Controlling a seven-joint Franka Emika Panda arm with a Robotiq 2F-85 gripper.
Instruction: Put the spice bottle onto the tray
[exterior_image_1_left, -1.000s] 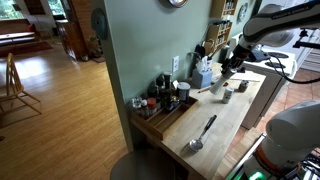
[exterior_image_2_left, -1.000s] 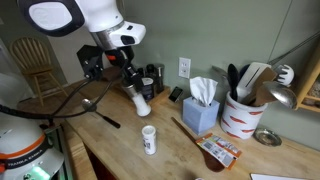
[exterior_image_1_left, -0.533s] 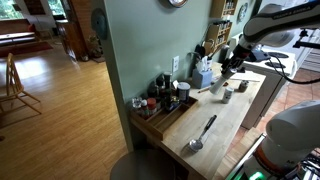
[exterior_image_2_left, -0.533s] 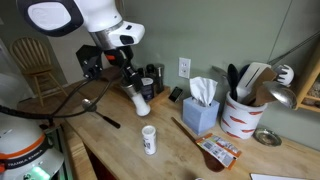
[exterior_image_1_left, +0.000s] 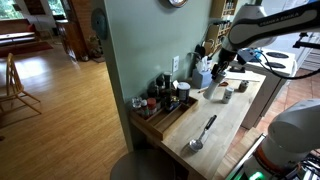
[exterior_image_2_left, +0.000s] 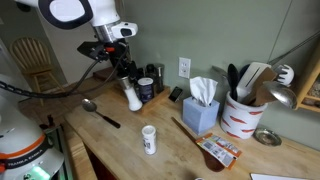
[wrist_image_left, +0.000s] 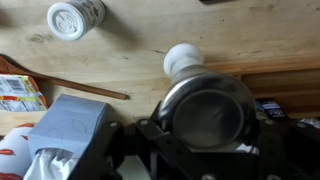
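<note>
Against the green wall (exterior_image_1_left: 140, 40), our claw (exterior_image_2_left: 128, 84) clenched the tilted spice bottle (exterior_image_2_left: 133, 99) just below it; mid-carry, we judged, next needing a short shift onto the tray (exterior_image_1_left: 168, 118) alongside.

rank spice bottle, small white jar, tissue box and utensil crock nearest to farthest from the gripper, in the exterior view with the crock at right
1. spice bottle, just under the gripper
2. small white jar, toward the camera
3. tissue box, middle
4. utensil crock, far right
</note>
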